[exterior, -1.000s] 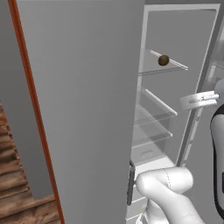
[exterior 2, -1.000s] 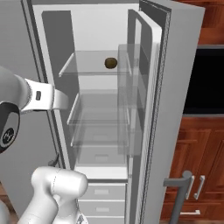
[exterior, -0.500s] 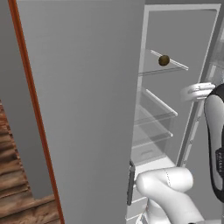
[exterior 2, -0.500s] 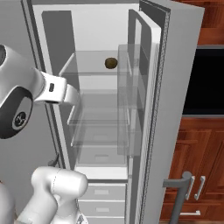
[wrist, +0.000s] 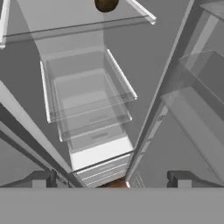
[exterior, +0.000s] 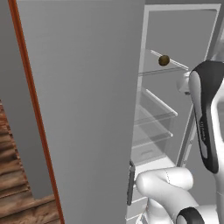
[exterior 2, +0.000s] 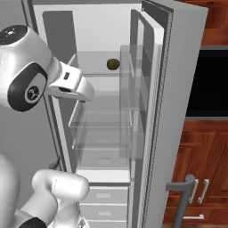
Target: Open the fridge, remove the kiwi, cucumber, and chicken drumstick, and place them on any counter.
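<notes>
The kiwi [exterior 2: 113, 64] lies on the upper clear glass shelf [exterior 2: 91, 69] inside the fridge [exterior 2: 111, 26], toward the right side of that shelf in the right base view; in the left base view the kiwi [exterior: 164, 60] sits just behind the front edge of the same shelf [exterior: 162, 70], and in the hand view the kiwi [wrist: 106, 4] is cut by the top edge, resting on the shelf [wrist: 65, 28]. Nothing touches the fruit. Below it stand further clear glass shelves [exterior 2: 100, 133], stacked one under another, and white drawers [exterior 2: 104, 196] at the bottom of the compartment. The fridge door [exterior 2: 178, 89] on the right stands swung out, with clear door bins [exterior 2: 131, 93] on its inner face. The gripper [wrist: 111, 177] shows its two dark fingertips [wrist: 41, 178] set wide apart, holding nothing, aimed at the lower shelves and slightly below the kiwi. The arm's wrist section [exterior 2: 69, 82] hangs in front of the left side of the opening. To the right of the fridge stand reddish-brown wood cabinets [exterior 2: 200, 151] with metal bar handles [exterior 2: 204, 190]
</notes>
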